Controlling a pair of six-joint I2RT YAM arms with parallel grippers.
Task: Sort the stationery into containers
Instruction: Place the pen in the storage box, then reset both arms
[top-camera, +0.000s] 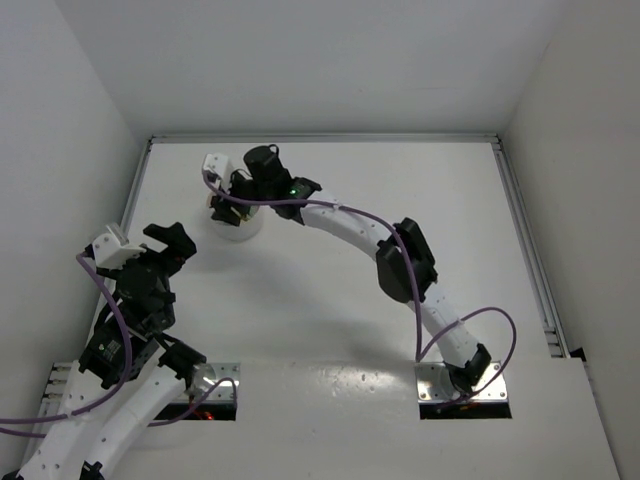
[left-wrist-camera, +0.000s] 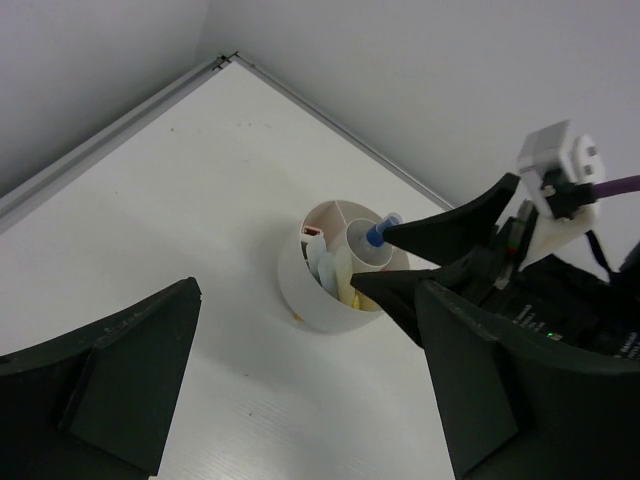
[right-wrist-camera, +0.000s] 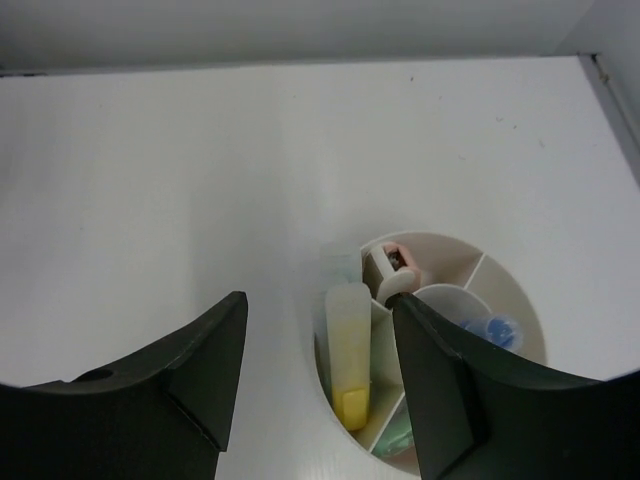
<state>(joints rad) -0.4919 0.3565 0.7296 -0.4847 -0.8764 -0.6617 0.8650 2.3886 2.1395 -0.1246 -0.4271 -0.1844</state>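
Observation:
The white round container (right-wrist-camera: 500, 262) with inner dividers sits near the back of the table, left of centre, also in the top view (top-camera: 240, 230) and the left wrist view (left-wrist-camera: 310, 295). Stationery stands in it: a yellow marker (right-wrist-camera: 350, 350), a pale mint marker (right-wrist-camera: 337, 262), a green one (right-wrist-camera: 396, 436), a pink and white piece (right-wrist-camera: 398, 264) and a blue-capped tube (right-wrist-camera: 490, 330) (left-wrist-camera: 374, 235). My right gripper (right-wrist-camera: 320, 300) (top-camera: 222, 208) hovers open just over the container's rim, gripping nothing. My left gripper (left-wrist-camera: 310, 370) (top-camera: 172, 243) stands open to the container's near left, with nothing in it.
White walls enclose the table on three sides, and a metal rail (left-wrist-camera: 120, 125) runs along the far and left edges close behind the container. The right arm (top-camera: 400, 260) stretches diagonally across the middle of the table.

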